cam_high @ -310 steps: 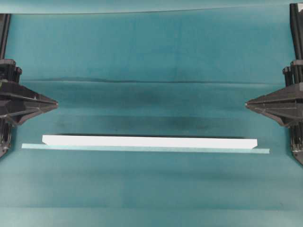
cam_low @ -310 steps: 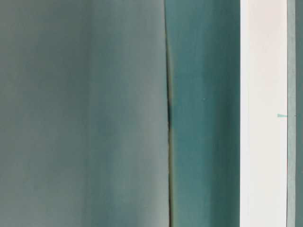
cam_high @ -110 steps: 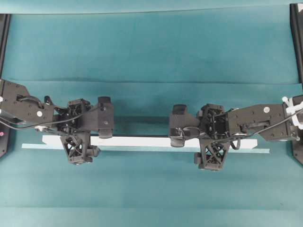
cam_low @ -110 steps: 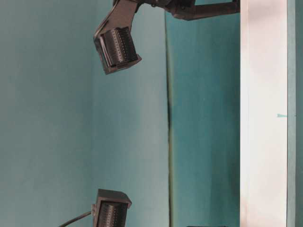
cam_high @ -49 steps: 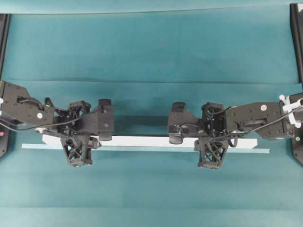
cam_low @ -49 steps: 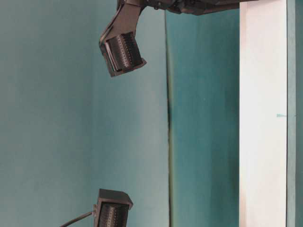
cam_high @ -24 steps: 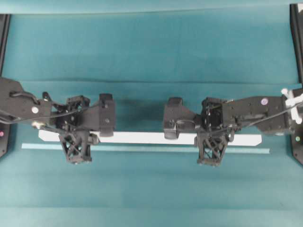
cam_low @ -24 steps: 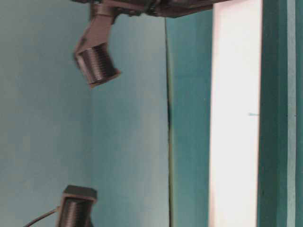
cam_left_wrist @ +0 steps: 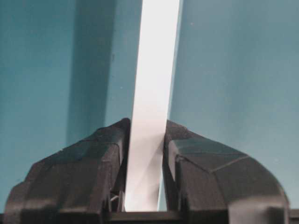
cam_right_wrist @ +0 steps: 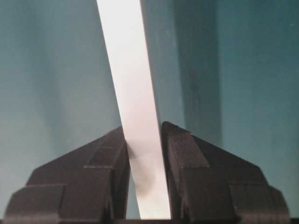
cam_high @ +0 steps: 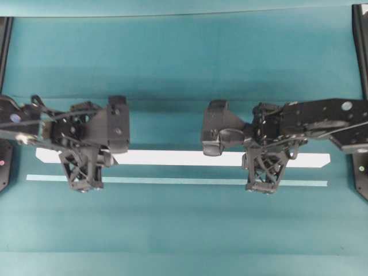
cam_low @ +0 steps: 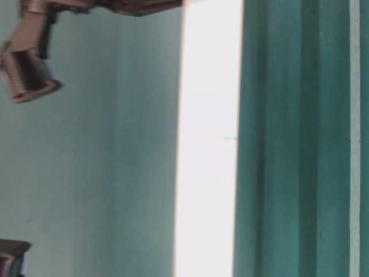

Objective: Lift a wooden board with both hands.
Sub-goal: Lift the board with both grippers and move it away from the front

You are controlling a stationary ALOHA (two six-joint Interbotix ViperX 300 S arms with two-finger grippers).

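The wooden board is a long white plank held level above the teal cloth, clear of the surface. My left gripper is shut on it near its left end, and my right gripper is shut on it right of centre. In the left wrist view the board runs out between the black fingers of the gripper. In the right wrist view the board likewise sits squeezed in the gripper. The table-level view shows the board as a bright upright band.
A thin pale teal strip lies on the cloth just in front of the board, also seen as a strip at table level. A fold crosses the cloth behind. Black arm columns stand at both side edges.
Both grippers have risen with the board in them. The board has come away from the pale strip and looks wider from overhead; at table level it has shifted left.
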